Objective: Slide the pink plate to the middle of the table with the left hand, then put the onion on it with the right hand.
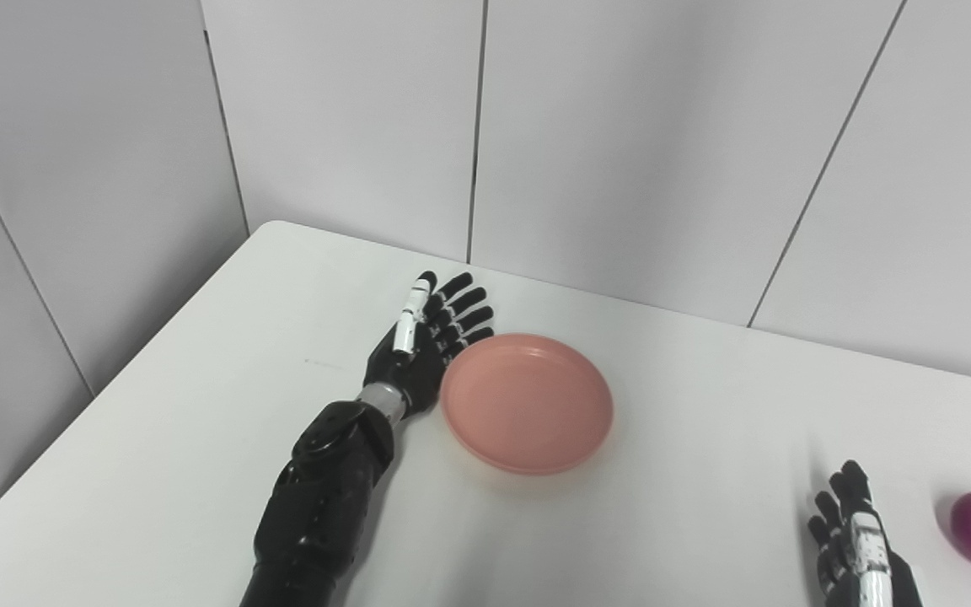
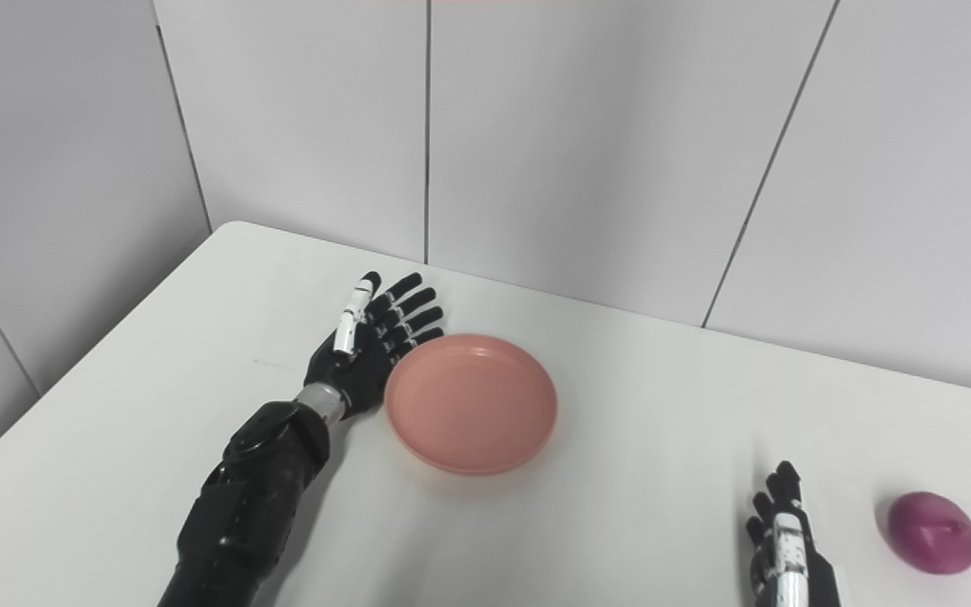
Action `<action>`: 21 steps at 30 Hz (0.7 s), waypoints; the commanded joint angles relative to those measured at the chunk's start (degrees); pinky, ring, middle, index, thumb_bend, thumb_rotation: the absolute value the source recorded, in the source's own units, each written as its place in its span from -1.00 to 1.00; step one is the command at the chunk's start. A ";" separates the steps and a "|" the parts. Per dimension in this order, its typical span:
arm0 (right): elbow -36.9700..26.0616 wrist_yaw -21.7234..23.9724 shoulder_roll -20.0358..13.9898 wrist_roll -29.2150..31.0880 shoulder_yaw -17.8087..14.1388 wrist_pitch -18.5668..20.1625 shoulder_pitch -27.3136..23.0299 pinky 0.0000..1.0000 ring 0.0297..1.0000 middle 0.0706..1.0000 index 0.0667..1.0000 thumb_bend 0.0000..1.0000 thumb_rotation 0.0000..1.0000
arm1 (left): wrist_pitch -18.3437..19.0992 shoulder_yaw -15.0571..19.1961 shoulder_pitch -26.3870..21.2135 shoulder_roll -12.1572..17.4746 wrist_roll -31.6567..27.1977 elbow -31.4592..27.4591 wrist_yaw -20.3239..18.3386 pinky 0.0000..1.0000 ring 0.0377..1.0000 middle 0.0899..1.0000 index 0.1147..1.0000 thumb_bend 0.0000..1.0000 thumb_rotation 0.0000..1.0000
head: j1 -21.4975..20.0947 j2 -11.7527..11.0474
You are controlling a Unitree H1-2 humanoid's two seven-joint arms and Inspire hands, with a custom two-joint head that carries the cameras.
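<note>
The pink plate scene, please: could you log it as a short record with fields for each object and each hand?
plate: pink plate empty, upright, near the middle of the table
onion: purple onion on the table at the near right, not on the plate
left hand: left hand open, fingers spread, flat beside the plate's left rim
right hand: right hand open, holds nothing, just left of the onion and apart from it
walls: white wall panels behind the table
</note>
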 commanded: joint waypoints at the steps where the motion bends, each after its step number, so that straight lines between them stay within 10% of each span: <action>1: -1.85 -0.28 0.57 -0.56 0.35 -0.61 -1.01 1.00 1.00 1.00 1.00 -0.63 1.00 | 2.95 -0.73 0.81 -0.71 0.78 -1.03 0.51 0.66 0.68 0.70 0.66 -0.21 1.00 | -0.81 0.27; 21: -1.83 -1.17 2.99 -2.23 1.20 0.42 -1.59 1.00 1.00 1.00 1.00 -0.57 1.00 | 5.65 -6.75 2.28 -6.07 3.18 -6.97 0.84 0.65 0.68 0.69 0.64 -0.18 1.00 | -6.63 2.88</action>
